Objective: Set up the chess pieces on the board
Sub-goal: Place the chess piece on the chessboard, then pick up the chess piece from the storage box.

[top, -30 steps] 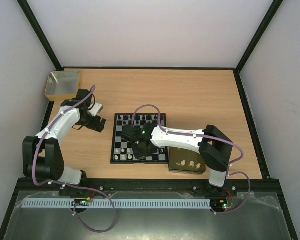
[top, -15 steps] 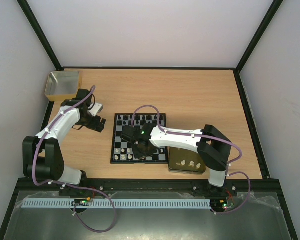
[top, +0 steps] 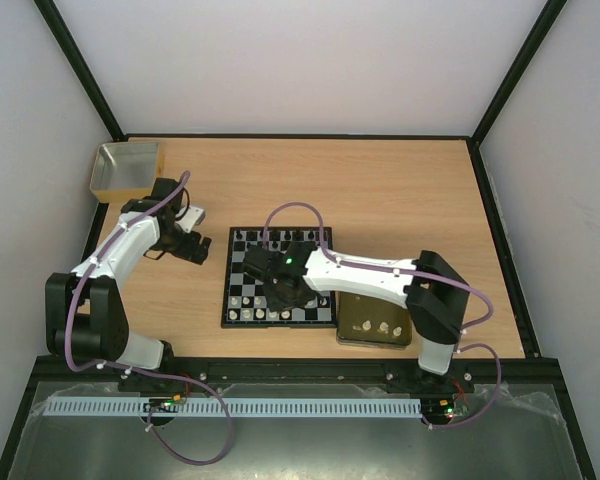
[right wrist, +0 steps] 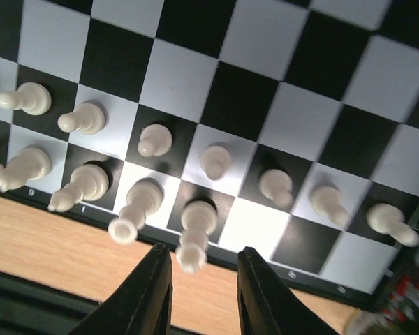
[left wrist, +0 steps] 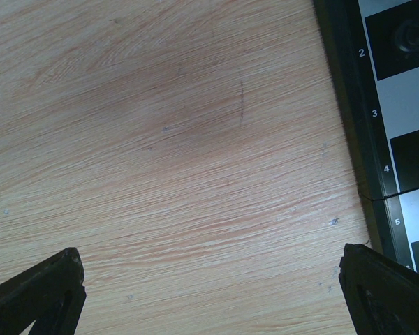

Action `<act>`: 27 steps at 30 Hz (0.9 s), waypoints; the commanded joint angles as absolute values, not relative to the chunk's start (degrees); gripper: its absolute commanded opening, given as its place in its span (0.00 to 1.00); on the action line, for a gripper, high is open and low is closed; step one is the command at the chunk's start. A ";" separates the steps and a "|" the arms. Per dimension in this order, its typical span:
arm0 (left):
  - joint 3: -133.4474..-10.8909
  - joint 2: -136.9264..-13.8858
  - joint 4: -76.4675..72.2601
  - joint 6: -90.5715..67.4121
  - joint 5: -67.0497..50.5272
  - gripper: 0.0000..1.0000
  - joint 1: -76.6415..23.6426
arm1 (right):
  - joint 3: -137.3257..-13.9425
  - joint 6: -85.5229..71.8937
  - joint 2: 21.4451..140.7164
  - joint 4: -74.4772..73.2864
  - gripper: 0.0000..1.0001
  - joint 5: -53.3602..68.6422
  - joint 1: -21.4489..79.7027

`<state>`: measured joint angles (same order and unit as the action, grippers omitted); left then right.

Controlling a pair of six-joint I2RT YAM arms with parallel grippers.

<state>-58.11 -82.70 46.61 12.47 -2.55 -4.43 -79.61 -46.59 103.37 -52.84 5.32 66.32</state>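
The board [top: 226,300] lies mid-table with black chess pieces [top: 280,238] on its far rows and white ones [top: 250,313] on its near rows. My right gripper [top: 285,297] hovers over the near edge. In the right wrist view its fingers [right wrist: 150,293] stand apart, the gripper [right wrist: 204,262] open. A tall white piece [right wrist: 195,230] stands free on a back-row square just ahead of the tips. White pawns [right wrist: 215,162] line the row beyond. My left gripper [top: 195,248] is wide open over bare wood [left wrist: 209,279], left of the board's edge [left wrist: 405,105].
A shiny gold tray [top: 352,335] with a few white pieces [top: 380,327] sits right of the board's near corner, under my right arm. A yellowish square box [top: 127,168] stands at the far left corner. Black rails edge the table.
My right gripper's jaws have spread apart, letting go of the tall white piece on the board's near row. The left arm has not moved.
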 commanded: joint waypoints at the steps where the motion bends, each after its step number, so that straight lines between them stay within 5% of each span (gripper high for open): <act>1: -58.00 -81.55 47.72 12.85 -2.90 0.99 -3.96 | -79.08 -49.39 92.76 -60.16 0.25 -0.14 63.68; 6: -57.94 -81.61 47.72 12.87 -2.94 0.99 -3.95 | -66.76 -51.55 82.07 -60.77 0.27 -1.20 57.68; 12: -57.95 -81.69 47.66 12.89 -2.90 0.99 -3.96 | -52.66 -53.49 73.08 -58.15 0.43 0.34 52.93; 27: -57.91 -81.83 47.64 12.83 -2.77 0.99 -3.95 | -40.52 -54.40 68.33 -50.67 0.40 5.16 49.62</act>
